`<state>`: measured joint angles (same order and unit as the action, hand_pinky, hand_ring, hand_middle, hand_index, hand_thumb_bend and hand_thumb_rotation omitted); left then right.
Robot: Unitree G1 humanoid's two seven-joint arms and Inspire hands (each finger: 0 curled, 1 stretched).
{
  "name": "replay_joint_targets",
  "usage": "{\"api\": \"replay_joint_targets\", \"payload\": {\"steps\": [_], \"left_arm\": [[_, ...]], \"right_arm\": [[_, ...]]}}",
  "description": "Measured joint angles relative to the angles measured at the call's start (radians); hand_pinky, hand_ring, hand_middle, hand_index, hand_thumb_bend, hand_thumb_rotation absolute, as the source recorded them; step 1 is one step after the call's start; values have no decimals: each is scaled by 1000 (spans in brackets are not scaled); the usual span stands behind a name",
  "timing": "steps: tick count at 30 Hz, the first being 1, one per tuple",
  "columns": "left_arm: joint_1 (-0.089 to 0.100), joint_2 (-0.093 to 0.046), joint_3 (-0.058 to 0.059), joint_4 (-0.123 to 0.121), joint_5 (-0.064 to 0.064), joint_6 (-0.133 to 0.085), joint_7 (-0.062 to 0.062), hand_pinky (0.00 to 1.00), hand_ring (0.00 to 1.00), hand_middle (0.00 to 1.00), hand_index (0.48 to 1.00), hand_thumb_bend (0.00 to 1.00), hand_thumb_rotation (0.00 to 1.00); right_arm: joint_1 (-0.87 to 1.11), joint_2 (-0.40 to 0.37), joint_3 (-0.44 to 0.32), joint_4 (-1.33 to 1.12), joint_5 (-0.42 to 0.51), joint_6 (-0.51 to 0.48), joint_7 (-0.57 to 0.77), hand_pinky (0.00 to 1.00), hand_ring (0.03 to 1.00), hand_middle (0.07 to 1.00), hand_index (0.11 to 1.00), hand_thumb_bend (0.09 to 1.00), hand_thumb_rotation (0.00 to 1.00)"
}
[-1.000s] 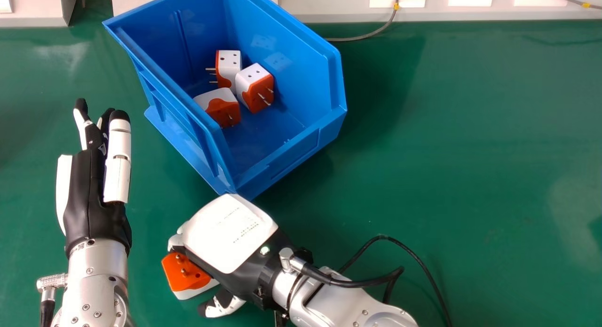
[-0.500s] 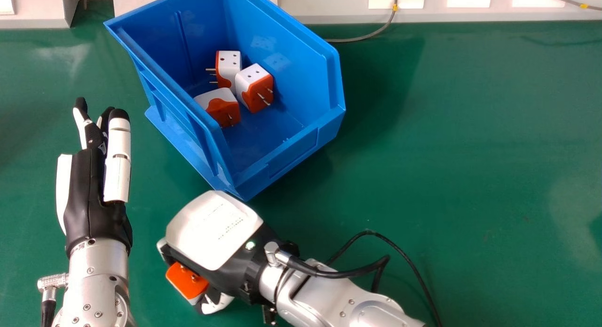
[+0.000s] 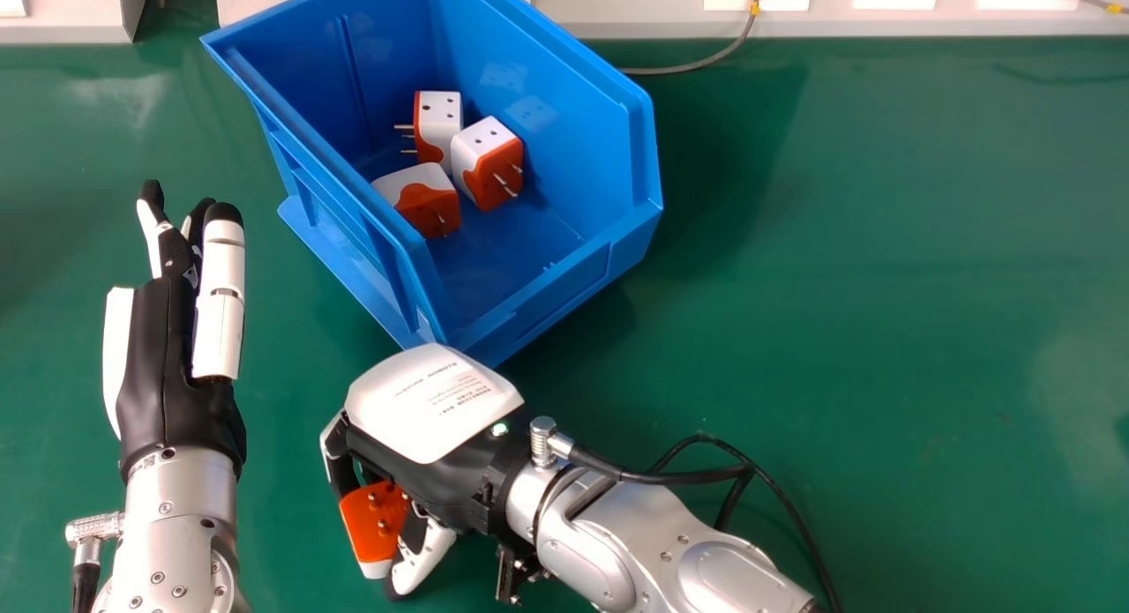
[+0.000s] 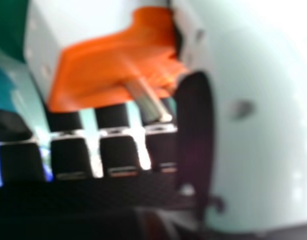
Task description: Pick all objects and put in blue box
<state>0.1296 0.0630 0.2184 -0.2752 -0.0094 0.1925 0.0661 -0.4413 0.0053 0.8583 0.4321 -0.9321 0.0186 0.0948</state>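
Right hand [image 3: 432,406] holds 1 plug [image 3: 370,520], fingers curled round it. Left hand [image 3: 163,366]: fingers straight. Box [image 3: 569,282] contains 3 others [image 3: 485,163].

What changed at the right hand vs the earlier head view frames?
The right hand brought its thumb in and now grips the orange-and-white adapter; the adapter has turned with it, and the hand shifted slightly forward. Unchanged: open left hand, three adapters in the blue box.
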Motion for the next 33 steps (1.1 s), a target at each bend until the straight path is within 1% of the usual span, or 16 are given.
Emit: {"api": "replay_joint_targets", "payload": {"steps": [2,6,11,16,18,19,23,24,25,26,27,28,29,31,32,33], "left_arm": [[0,0,2,0,0,0,0,959,974,978,976,228,907],[0,0,1,0,0,0,0,959,974,979,977,228,906],[0,0,1,-3,-1,12,-1,959,974,979,978,228,905],[-2,1,2,-4,-1,16,-1,959,974,979,978,227,904],[-2,1,2,-4,-1,18,-1,959,974,979,978,227,904],[-2,1,2,-4,-1,18,-1,959,974,979,978,226,903],[-3,2,2,-6,-1,19,-1,959,974,980,978,227,903],[-4,2,2,-6,-1,19,-1,959,974,979,978,227,903],[-5,3,2,-5,-1,19,-1,959,974,979,978,227,903],[-6,4,3,-4,-1,18,-1,959,974,979,978,228,903],[-7,6,3,-3,-1,18,-1,959,974,979,978,228,903],[-9,7,3,-2,-1,18,-2,959,973,979,977,228,903],[-10,8,4,0,-1,18,-3,959,973,979,977,228,903],[-11,15,6,4,-1,18,-5,958,973,979,977,230,902],[-13,20,6,7,-1,18,-7,958,973,979,977,230,902],[-14,24,7,10,-2,18,-10,958,974,979,977,231,902]], "right_arm": [[2,-2,-2,0,8,-3,-1,54,104,477,489,518,6],[3,-4,-2,1,18,-9,-1,49,96,474,489,517,3],[25,-9,-18,-21,33,-6,0,43,90,471,489,517,1],[89,-20,-40,-101,54,26,28,39,87,471,485,515,1],[127,-30,-41,-150,54,42,40,39,88,471,484,515,1],[147,-40,-40,-178,53,45,48,41,91,452,481,512,1],[205,-82,-45,-281,54,62,91,44,95,459,479,513,2],[218,-90,-50,-306,56,63,99,44,96,407,478,507,31],[234,-98,-59,-337,62,64,108,44,96,407,478,507,31],[251,-110,-68,-369,70,61,114,44,96,364,478,503,55],[269,-122,-80,-403,81,58,120,44,96,364,478,503,55],[285,-137,-92,-435,95,56,126,45,97,329,479,503,68],[306,-152,-104,-467,103,54,130,45,97,329,479,503,68],[345,-182,-124,-524,107,54,138,48,101,276,478,502,85],[364,-196,-134,-550,109,54,143,48,101,276,478,502,85],[392,-213,-149,-584,120,54,146,49,102,254,477,503,90]]}}
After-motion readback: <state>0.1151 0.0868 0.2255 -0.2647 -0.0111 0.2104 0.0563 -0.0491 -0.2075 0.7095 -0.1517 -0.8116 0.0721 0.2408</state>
